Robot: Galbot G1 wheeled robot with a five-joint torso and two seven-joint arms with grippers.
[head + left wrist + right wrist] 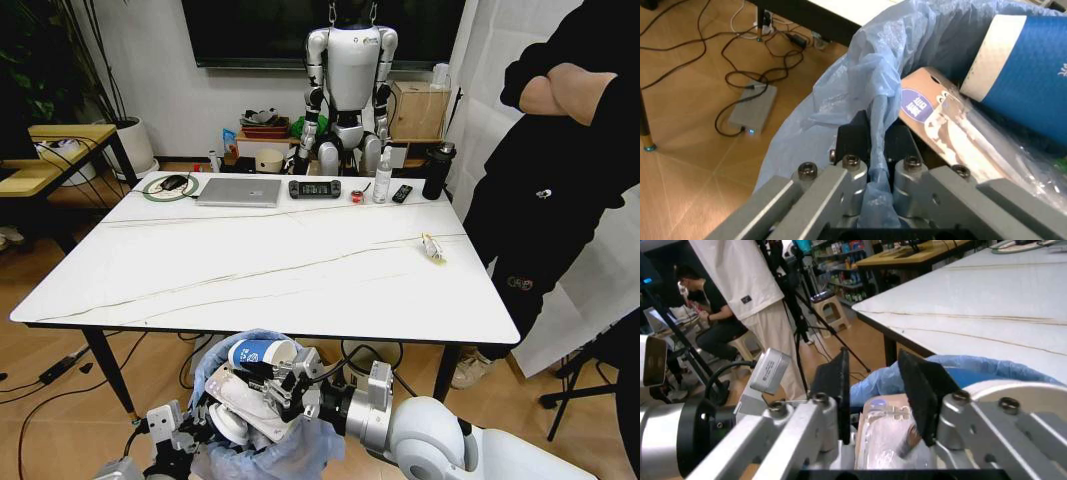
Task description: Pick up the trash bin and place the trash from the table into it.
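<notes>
Clamped on the light-blue bag at the rim of the trash bin, the left gripper holds the bin just below the table's near edge, at about 6 o'clock in the head view. At the bin's 3 o'clock, the right gripper hangs over it with jaws parted, above a clear wrapper and blue-white paper cup inside. One small scrap lies on the table at 2 o'clock.

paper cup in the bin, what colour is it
Blue with a white band at the rim; the paper cup shows best in the left wrist view, lying in the trash bin.
</notes>
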